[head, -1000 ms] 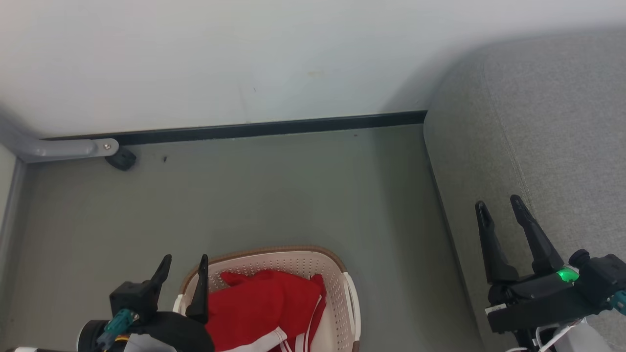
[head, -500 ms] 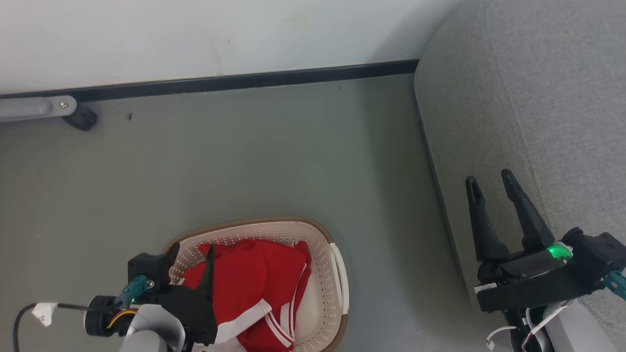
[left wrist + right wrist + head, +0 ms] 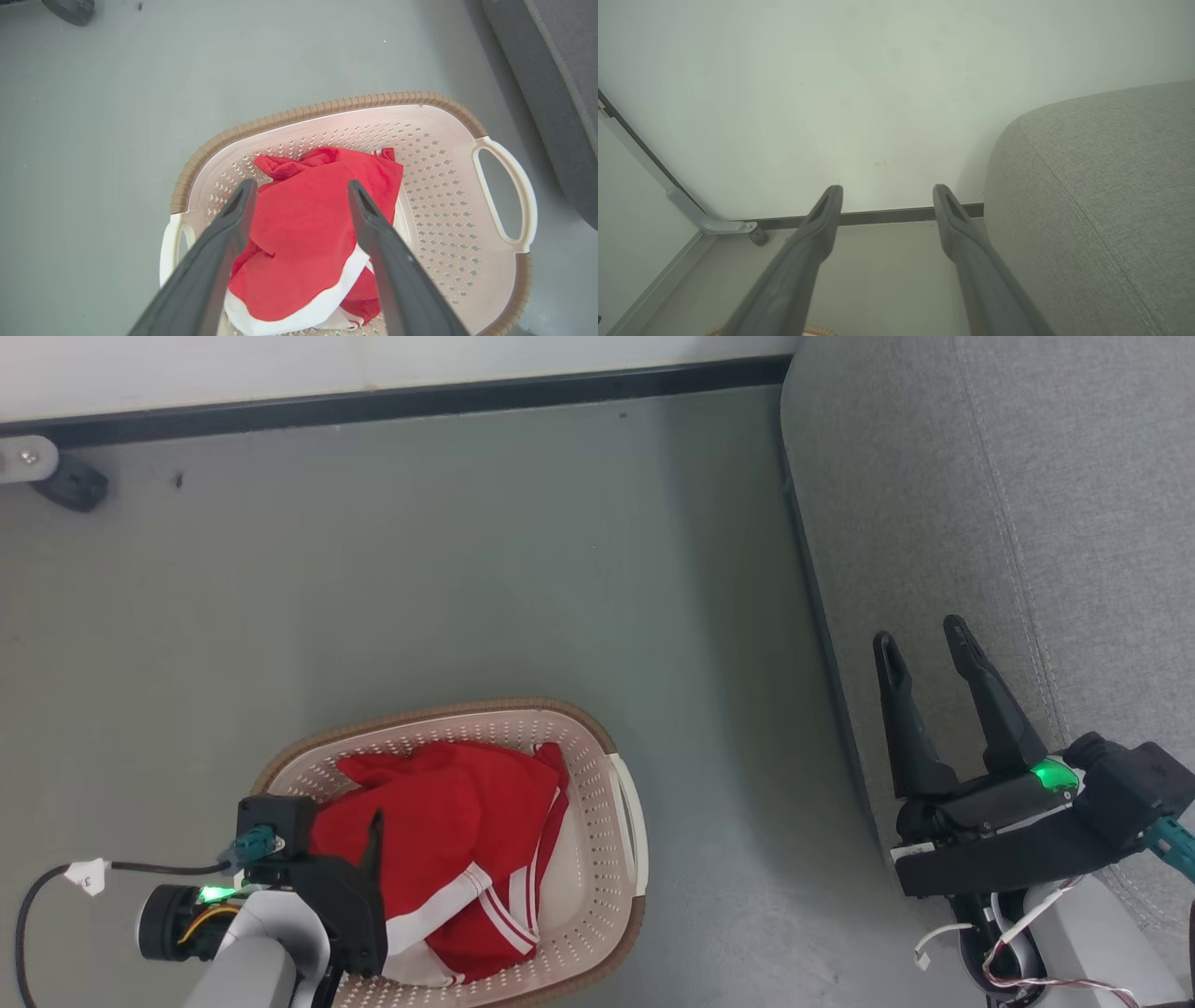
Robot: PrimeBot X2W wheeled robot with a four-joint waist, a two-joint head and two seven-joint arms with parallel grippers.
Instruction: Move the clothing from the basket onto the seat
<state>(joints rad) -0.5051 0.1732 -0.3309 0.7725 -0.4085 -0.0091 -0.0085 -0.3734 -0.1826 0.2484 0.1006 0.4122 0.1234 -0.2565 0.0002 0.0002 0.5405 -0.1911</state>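
Red clothing (image 3: 448,821) with white trim lies crumpled in the cream basket (image 3: 439,711) with its brown rim, on the floor at the lower left. My left gripper (image 3: 341,845) hangs open above the basket's left side. In the left wrist view its fingers (image 3: 233,219) straddle the clothing (image 3: 303,224) from above without touching it, with the basket (image 3: 327,108) below. My right gripper (image 3: 920,637) is open and empty over the front edge of the grey seat (image 3: 980,504). In the right wrist view it (image 3: 887,190) points at the wall, with the seat (image 3: 1111,186) to its right.
Grey floor lies between the basket and the seat. A white wall with a black baseboard (image 3: 420,399) runs along the back. A grey metal bracket with a black foot (image 3: 70,483) sits at the far left corner. The seat's edge (image 3: 551,70) is close to the basket's right handle (image 3: 509,196).
The camera has tilted down, so the whole picture has shifted up. My left gripper has come down over the basket and now points down at the clothing. The right gripper has moved down a little.
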